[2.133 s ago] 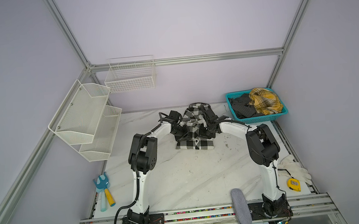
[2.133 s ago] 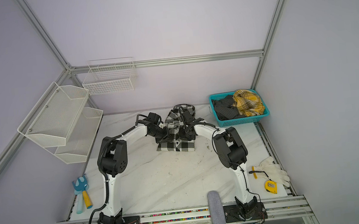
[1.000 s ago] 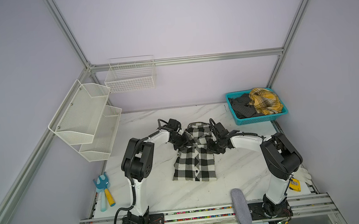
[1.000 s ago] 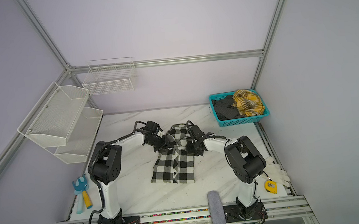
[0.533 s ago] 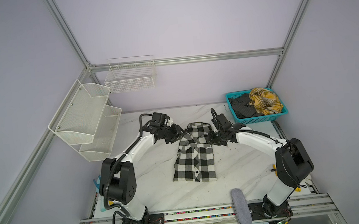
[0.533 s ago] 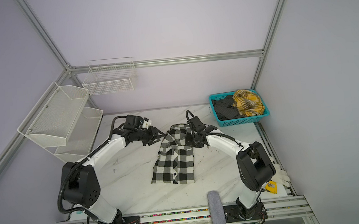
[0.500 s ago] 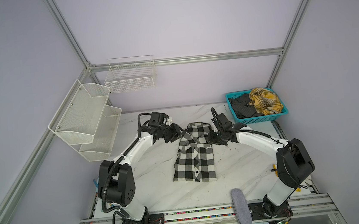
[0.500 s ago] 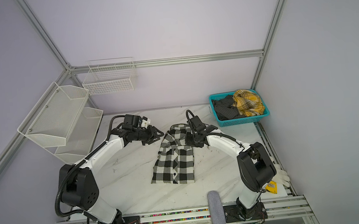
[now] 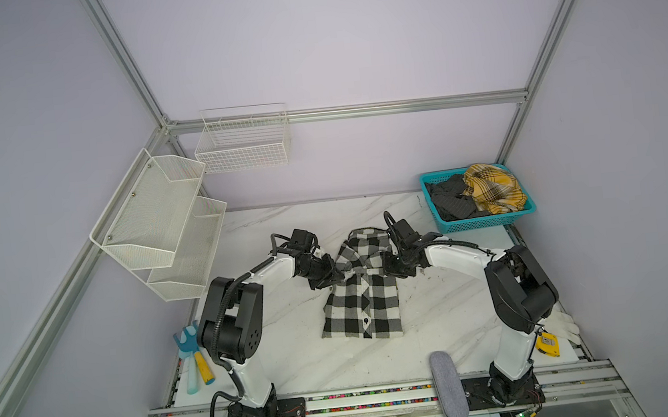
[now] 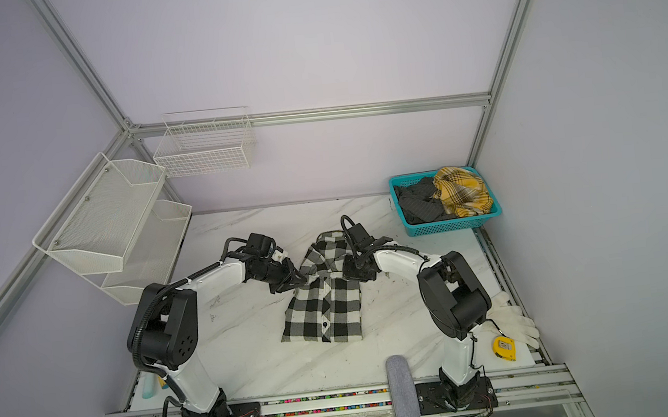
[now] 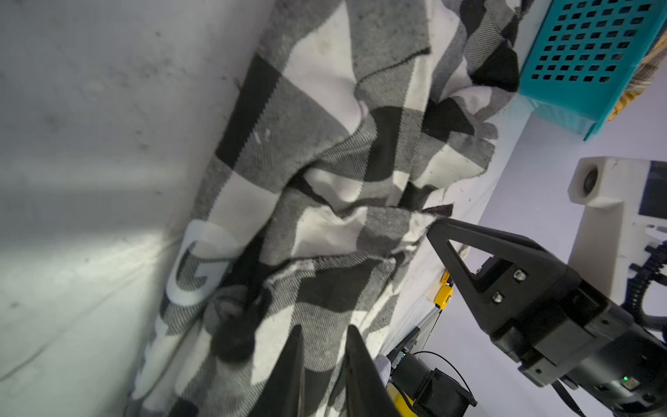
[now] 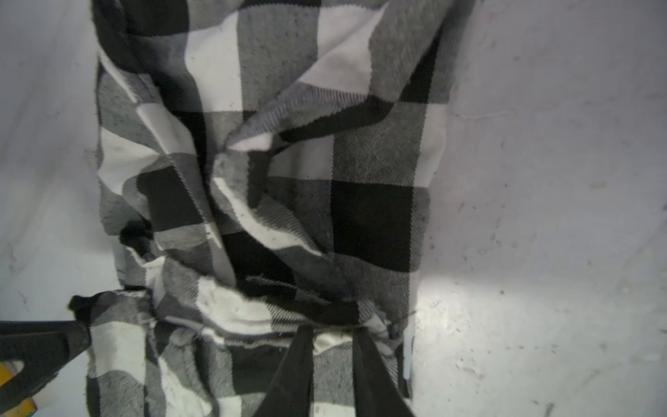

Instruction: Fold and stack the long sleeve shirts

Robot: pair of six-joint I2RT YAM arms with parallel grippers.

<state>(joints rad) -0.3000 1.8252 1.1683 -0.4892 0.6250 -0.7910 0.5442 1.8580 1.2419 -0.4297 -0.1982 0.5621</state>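
Observation:
A black-and-white checked long sleeve shirt lies button side up on the marble table, its upper part bunched. My left gripper sits at its left edge, fingers close together with check cloth between them. My right gripper sits at the right edge, part open over a folded ridge of the same shirt. A white letter shows on the cloth. A yellow plaid shirt and a dark grey one lie crumpled in the teal basket.
White mesh shelves hang on the left wall and a wire basket on the back wall. A blue and yellow tool lies front left. A grey case, a yellow tape measure and white gloves lie front right.
The shirt, earlier held up at the back, was drawn forward and laid flat. Both grippers have since come from its shoulders to mid-shirt, and the left jaws are slightly wider than at first.

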